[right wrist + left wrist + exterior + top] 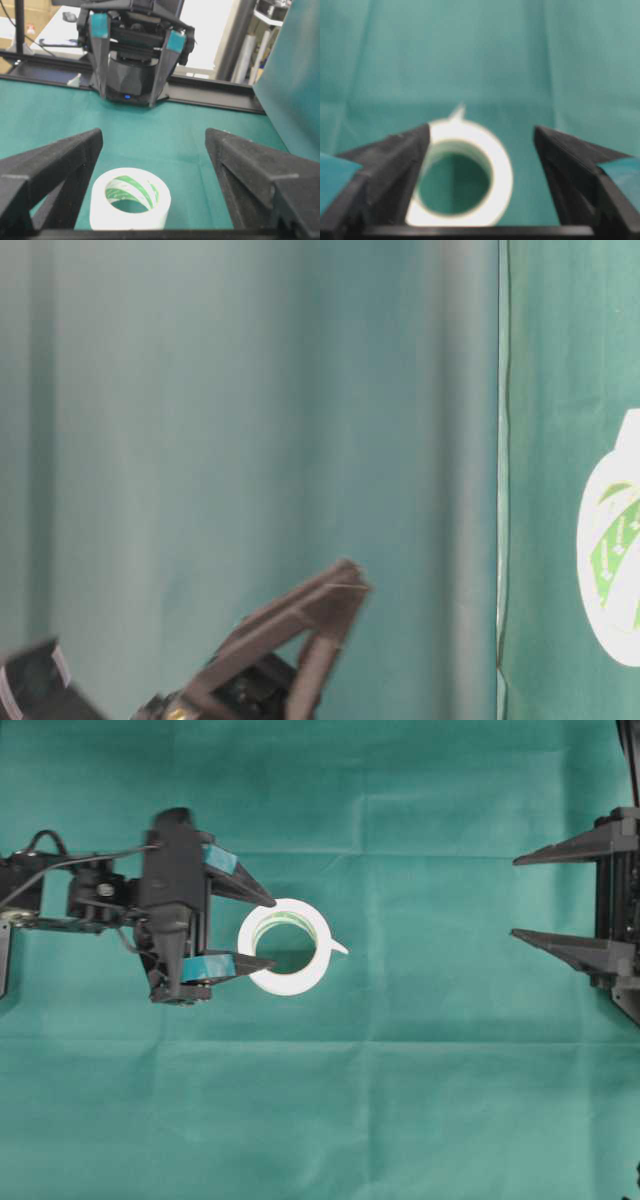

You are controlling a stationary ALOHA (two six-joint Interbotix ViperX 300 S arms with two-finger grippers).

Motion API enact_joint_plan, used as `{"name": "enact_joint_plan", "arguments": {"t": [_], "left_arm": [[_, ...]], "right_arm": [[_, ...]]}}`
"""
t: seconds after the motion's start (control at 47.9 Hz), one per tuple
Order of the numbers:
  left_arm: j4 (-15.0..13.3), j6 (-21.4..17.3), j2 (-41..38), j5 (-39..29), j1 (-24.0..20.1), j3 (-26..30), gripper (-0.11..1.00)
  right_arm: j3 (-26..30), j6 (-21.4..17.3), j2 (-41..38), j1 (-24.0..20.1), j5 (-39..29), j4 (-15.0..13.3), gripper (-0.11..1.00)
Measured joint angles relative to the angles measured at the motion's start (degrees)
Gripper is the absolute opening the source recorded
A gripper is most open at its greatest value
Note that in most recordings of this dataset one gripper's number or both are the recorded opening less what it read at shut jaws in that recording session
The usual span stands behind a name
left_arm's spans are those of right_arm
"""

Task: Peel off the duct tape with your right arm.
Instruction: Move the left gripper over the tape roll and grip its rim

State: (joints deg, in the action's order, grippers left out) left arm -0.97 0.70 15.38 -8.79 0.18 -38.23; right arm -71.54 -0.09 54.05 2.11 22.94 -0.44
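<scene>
The duct tape (285, 982) lies flat on the green cloth, a white ring with a green-striped core; its loose strip end (338, 948) sticks out toward the right. My left gripper (271, 932) stands open, its fingertips over the roll's left rim on either side. From the left wrist, the duct tape (502, 170) sits between the open left gripper (481, 129) fingers, partly behind the left one. My right gripper (515, 898) is open at the far right, well apart from the roll. In the right wrist view the duct tape (125, 220) lies low, ahead of the open right gripper (153, 134).
Green cloth (400, 1100) covers the whole table. Beyond the roll, the right wrist view shows the left arm (132, 50) and a black table rail (215, 97). A black gripper finger (300, 625) shows in the table-level view, and the duct tape (612, 550) at its right edge.
</scene>
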Motion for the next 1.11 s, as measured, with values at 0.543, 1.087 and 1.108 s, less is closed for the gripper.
{"name": "enact_joint_plan", "arguments": {"t": [0.543,1.087,1.108], "left_arm": [[0.0,-2.11,-9.84,-20.74,2.29,10.81,0.87],[0.0,-2.11,-17.4,-14.06,1.49,9.76,0.87],[0.0,-2.02,-17.75,-13.89,1.41,9.76,0.87]], "right_arm": [[-0.18,0.0,0.09,0.0,0.0,0.0,0.76],[-0.79,0.0,0.09,0.0,0.0,0.0,0.76],[-0.79,0.0,0.09,0.0,0.0,0.0,0.76]]}}
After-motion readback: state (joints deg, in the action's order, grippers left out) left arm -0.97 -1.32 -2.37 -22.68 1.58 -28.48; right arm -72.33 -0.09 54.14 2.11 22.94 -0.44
